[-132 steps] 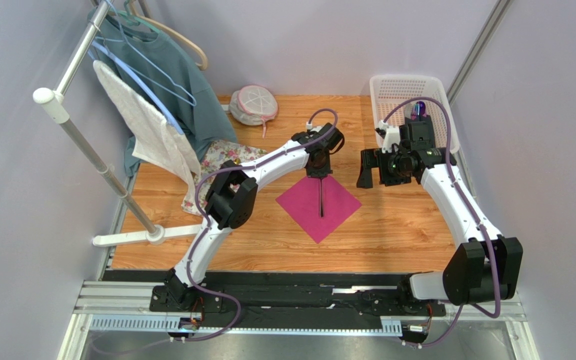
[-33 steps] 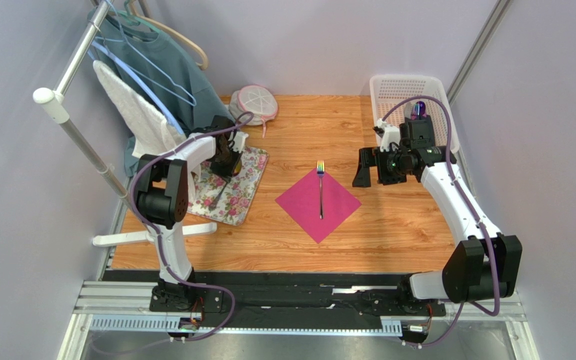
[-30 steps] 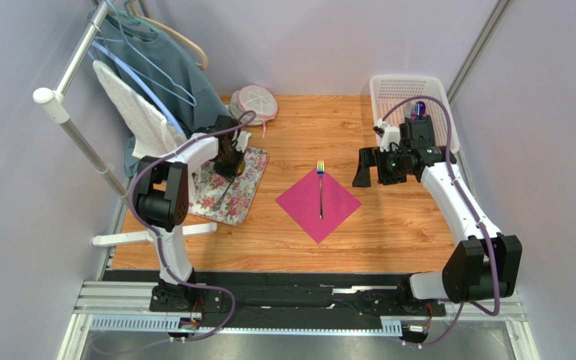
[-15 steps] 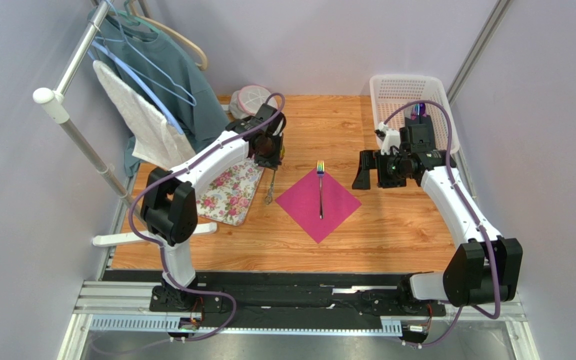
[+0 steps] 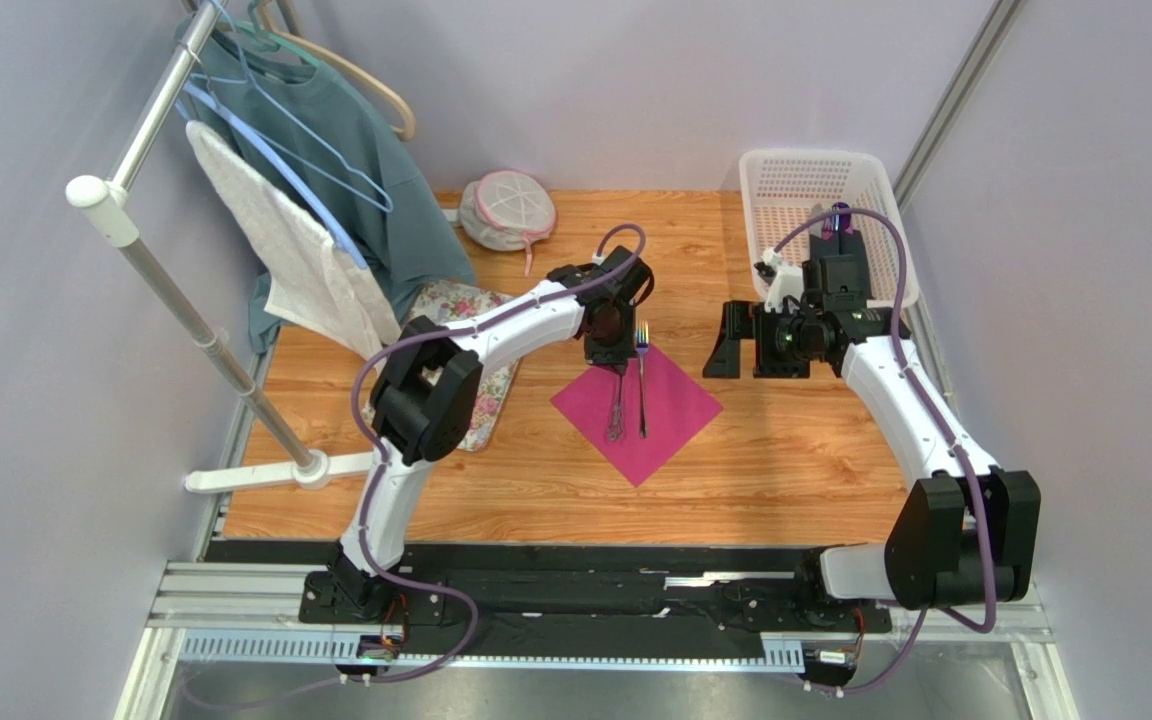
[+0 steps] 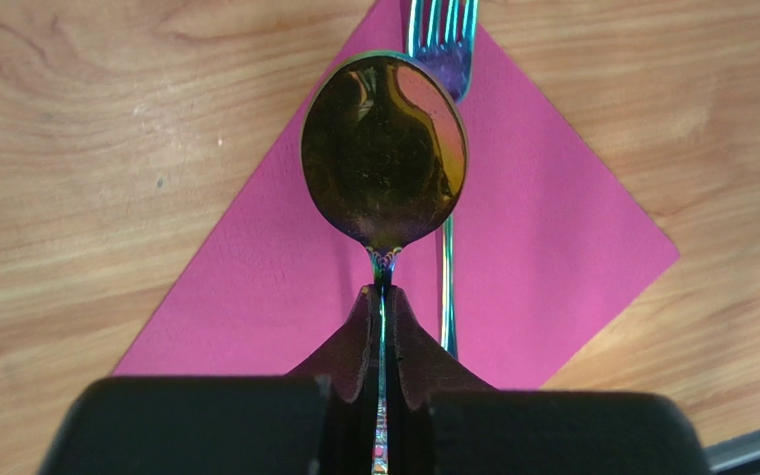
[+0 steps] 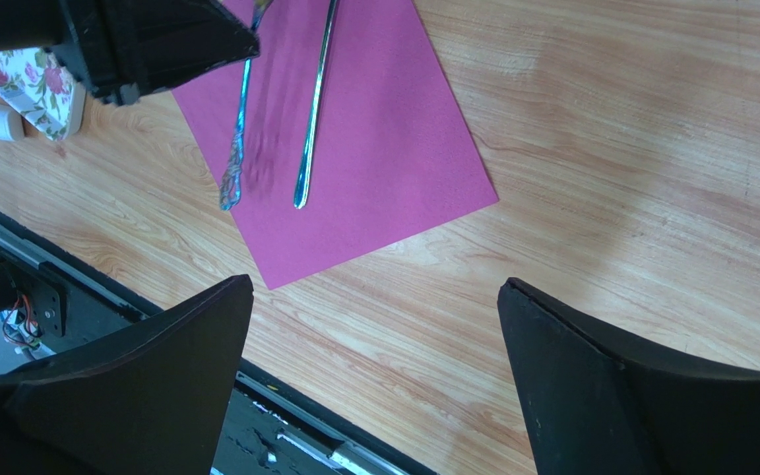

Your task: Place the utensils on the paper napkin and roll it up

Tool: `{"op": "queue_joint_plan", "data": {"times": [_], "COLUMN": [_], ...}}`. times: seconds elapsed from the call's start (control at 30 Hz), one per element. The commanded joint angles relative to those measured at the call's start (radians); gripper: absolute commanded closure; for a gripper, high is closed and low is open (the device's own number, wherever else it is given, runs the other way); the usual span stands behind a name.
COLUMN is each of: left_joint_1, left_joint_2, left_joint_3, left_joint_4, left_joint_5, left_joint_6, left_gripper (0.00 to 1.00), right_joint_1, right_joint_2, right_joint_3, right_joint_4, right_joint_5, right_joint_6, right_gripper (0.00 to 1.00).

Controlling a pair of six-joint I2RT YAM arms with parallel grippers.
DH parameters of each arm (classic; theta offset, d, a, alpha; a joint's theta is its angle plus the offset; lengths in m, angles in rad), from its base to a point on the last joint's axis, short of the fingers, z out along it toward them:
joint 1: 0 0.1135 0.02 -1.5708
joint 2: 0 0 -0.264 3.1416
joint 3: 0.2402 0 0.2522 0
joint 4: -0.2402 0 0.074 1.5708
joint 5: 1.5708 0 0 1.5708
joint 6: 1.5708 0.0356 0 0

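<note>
The magenta paper napkin (image 5: 636, 402) lies as a diamond mid-table; it also shows in the left wrist view (image 6: 255, 287) and right wrist view (image 7: 384, 168). The fork (image 5: 641, 383) lies along its middle, tines toward the back (image 6: 441, 30). My left gripper (image 5: 609, 357) is shut on the spoon's handle, holding the spoon (image 5: 615, 405) over the napkin just left of the fork; its gold bowl (image 6: 384, 148) fills the left wrist view. My right gripper (image 5: 732, 339) is open and empty, hovering right of the napkin.
A floral cloth (image 5: 455, 368) lies left of the napkin. A clothes rack (image 5: 192, 323) with a white towel and teal garment stands at the far left. A white basket (image 5: 823, 210) is at the back right, a round mesh item (image 5: 507, 207) at the back.
My left gripper carried the spoon from the floral cloth rightward to above the napkin, beside the fork. The right arm stayed nearly still.
</note>
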Motion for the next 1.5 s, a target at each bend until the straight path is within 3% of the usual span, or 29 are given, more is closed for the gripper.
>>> {"op": "queue_joint_plan", "data": {"times": [0.0, 0.9, 1.27, 1.47], "left_joint_1": [0.007, 0.007, 0.012, 0.016], "left_joint_2": [0.031, 0.144, 0.143, 0.137], "left_joint_3": [0.079, 0.141, 0.141, 0.148], "left_joint_4": [0.028, 0.019, 0.015, 0.022], "left_joint_5": [0.002, 0.068, 0.064, 0.068], "left_joint_6": [-0.061, -0.107, -0.114, -0.104], "left_gripper": [1.00, 1.00, 0.96, 0.82], "right_joint_1": [-0.005, -0.010, -0.013, -0.013], "right_joint_2": [-0.003, -0.003, 0.003, 0.003], "right_joint_3": [-0.005, -0.013, -0.010, -0.008], "right_joint_4": [0.043, 0.045, 0.045, 0.045], "right_joint_5": [-0.023, -0.038, -0.050, -0.050], "right_joint_6": [0.010, 0.017, 0.020, 0.021], "right_gripper": [0.00, 0.00, 0.00, 0.00]}}
